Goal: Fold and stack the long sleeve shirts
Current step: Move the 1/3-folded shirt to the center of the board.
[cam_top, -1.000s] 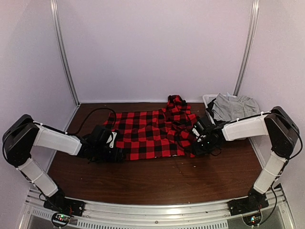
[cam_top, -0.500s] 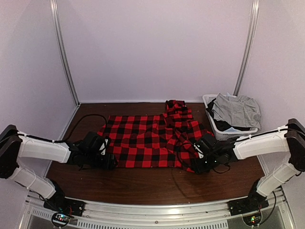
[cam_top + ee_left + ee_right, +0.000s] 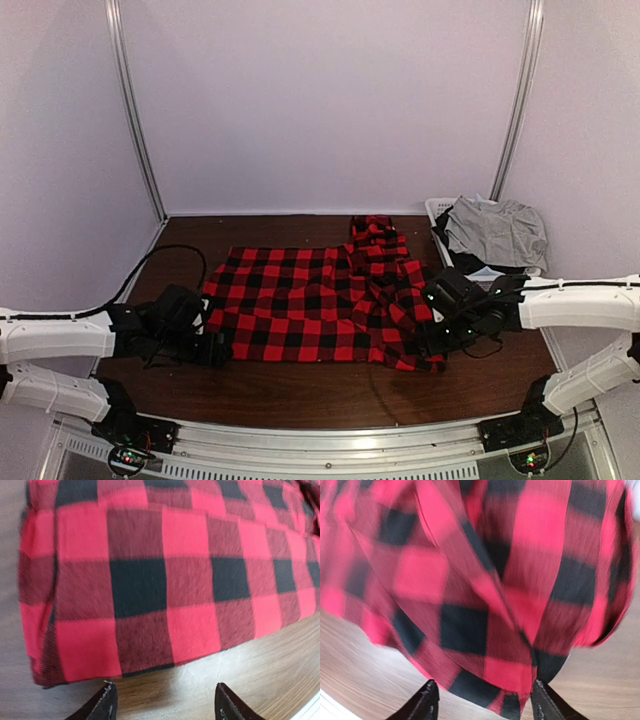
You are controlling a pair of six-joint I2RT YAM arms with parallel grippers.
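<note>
The red-and-black flannel shirt (image 3: 310, 315) lies spread on the brown table (image 3: 300, 390), bunched toward its right side. The left gripper (image 3: 162, 705) sits just off its near left corner, its 2 fingertips apart over bare wood. The right gripper (image 3: 485, 705) also has its tips spread, with the hem between them; blur may hide contact. A white basket (image 3: 437, 208) holding grey cloth (image 3: 495, 230) stands at the shirt's far right.

The left arm (image 3: 55, 338) and right arm (image 3: 580, 305) have white links, black joints, black cables (image 3: 150, 263) and pointed black fingertips (image 3: 100, 706).
</note>
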